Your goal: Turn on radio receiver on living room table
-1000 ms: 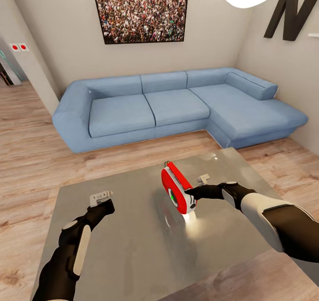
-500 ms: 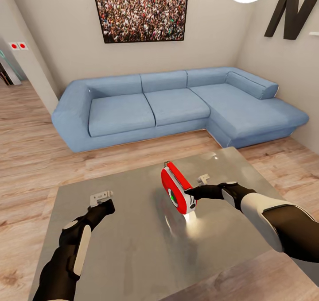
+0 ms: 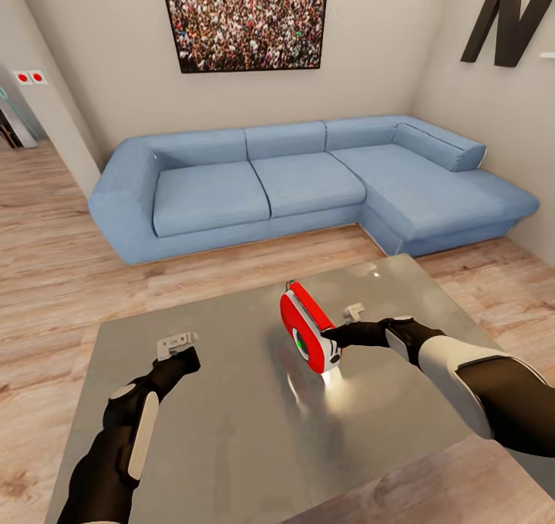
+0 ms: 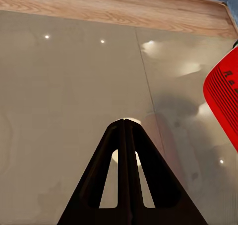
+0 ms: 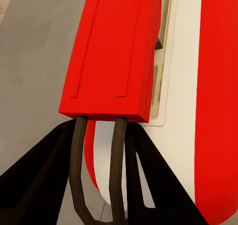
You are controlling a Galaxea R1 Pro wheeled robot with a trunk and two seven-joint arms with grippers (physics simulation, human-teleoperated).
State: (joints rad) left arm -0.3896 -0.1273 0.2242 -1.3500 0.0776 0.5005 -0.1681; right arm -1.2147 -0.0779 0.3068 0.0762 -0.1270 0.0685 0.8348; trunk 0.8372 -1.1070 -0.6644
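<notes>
The red radio receiver (image 3: 306,328) is held upright in my right gripper above the glossy grey table (image 3: 231,431), its dial face turned toward my left arm. My right gripper (image 3: 331,338) holds the radio by its red handle. In the right wrist view the radio's red handle (image 5: 116,51) covers the tips of the black fingers (image 5: 39,170). My left gripper (image 3: 186,354) hovers shut over bare tabletop, well to the left of the radio. In the left wrist view its fingers (image 4: 124,121) meet at one point, with the radio (image 4: 225,103) off to one side.
A blue L-shaped sofa (image 3: 254,193) stands beyond the table across a strip of wood plank floor (image 3: 46,277). A framed crowd photo (image 3: 243,15) and a black letter N (image 3: 512,15) hang on the beige walls. A doorway opens at far left.
The head camera has drifted very slightly. Both arms and the radio are where they were.
</notes>
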